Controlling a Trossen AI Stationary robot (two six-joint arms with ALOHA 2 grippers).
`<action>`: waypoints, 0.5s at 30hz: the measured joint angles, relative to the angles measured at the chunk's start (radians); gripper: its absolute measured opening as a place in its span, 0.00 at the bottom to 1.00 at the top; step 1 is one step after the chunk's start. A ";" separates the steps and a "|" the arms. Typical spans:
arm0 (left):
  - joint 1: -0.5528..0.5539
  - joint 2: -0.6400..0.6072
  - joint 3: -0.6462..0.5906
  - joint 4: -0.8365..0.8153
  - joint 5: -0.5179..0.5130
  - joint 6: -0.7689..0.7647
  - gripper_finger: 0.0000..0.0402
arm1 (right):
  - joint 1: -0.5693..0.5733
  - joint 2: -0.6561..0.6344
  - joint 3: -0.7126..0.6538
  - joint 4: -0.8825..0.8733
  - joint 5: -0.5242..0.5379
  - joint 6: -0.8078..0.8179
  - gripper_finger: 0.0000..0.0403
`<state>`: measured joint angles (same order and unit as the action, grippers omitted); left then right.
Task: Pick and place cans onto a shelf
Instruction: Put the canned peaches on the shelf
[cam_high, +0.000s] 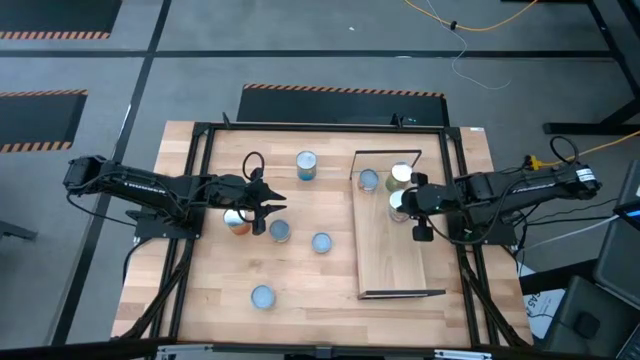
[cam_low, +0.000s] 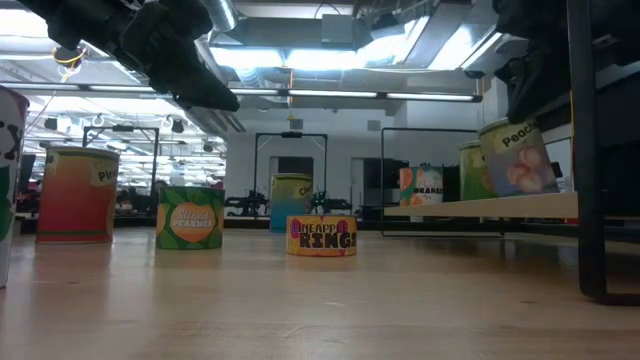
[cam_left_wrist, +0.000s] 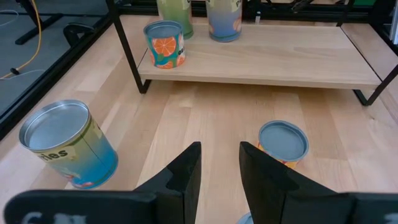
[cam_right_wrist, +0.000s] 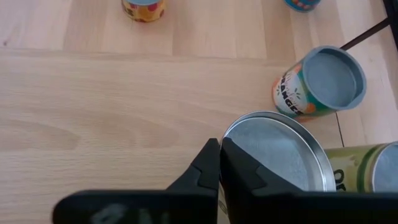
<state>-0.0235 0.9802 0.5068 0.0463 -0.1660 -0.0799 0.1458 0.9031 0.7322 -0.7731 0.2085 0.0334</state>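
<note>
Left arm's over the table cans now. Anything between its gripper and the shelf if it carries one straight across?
The left gripper hovers open by the orange-sided can. Two loose cans stand on the table between it and the shelf; the right gripper sits over the shelf's cans.

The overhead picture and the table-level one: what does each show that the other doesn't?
Only the high view shows the layout: both arms, the left gripper open over a can, the right gripper shut above the shelf, and the can tops. Only the low view shows the labels, such as the pineapple rings can, and the room behind. Both show cans standing on the table and on the shelf.
</note>
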 joint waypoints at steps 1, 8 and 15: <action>0.000 0.000 0.000 0.000 0.000 0.000 0.25 | 0.000 0.000 0.000 0.000 0.000 0.000 0.03; 0.000 0.000 0.000 0.000 0.000 0.000 0.25 | 0.000 0.000 0.000 0.001 0.000 -0.002 0.07; 0.000 0.000 0.000 0.000 0.000 0.000 0.25 | 0.000 0.000 0.000 0.002 0.000 -0.003 0.08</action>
<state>-0.0231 0.9798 0.5068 0.0463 -0.1661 -0.0799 0.1459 0.9028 0.7322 -0.7715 0.2080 0.0299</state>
